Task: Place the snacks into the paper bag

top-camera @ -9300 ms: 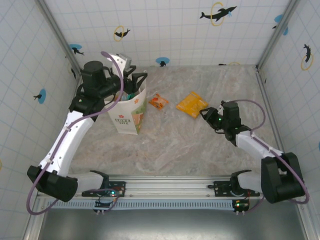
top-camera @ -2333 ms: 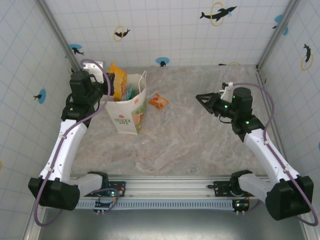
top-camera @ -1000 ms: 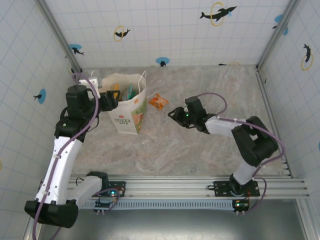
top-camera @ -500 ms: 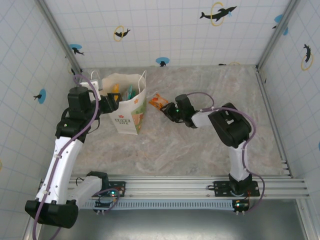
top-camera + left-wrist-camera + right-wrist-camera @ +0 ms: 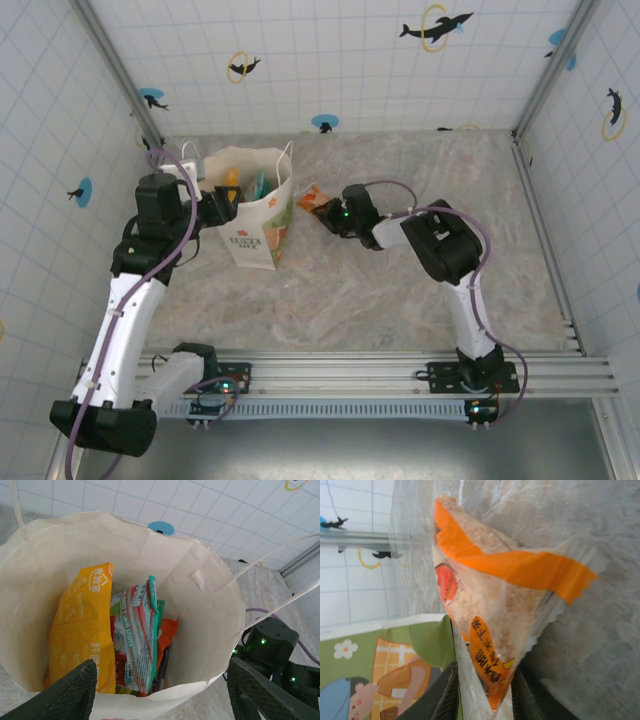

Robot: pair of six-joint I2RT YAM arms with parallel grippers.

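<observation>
We see the left gripper (image 5: 162,695) poised over the mouth of the paper bag (image 5: 256,238), its jaws spread wide and empty. A yellow packet (image 5: 82,630) and a green packet (image 5: 137,635) stand inside it. The right gripper (image 5: 485,697) lies low on the table (image 5: 350,300) beside the bag, jaws narrow about the edge of the small orange packet (image 5: 490,600); whether they pinch it we cannot tell.

white paper bag (image 5: 256,226) standing upright, its mouth (image 5: 210,592) gaping open, yellow-orange packet (image 5: 82,630), teal-green packet (image 5: 137,635) and orange-red packet (image 5: 168,630) standing on edge inside it, small orange packet (image 5: 311,200) (image 5: 490,605) lying outside, just beside the bag's right side
</observation>
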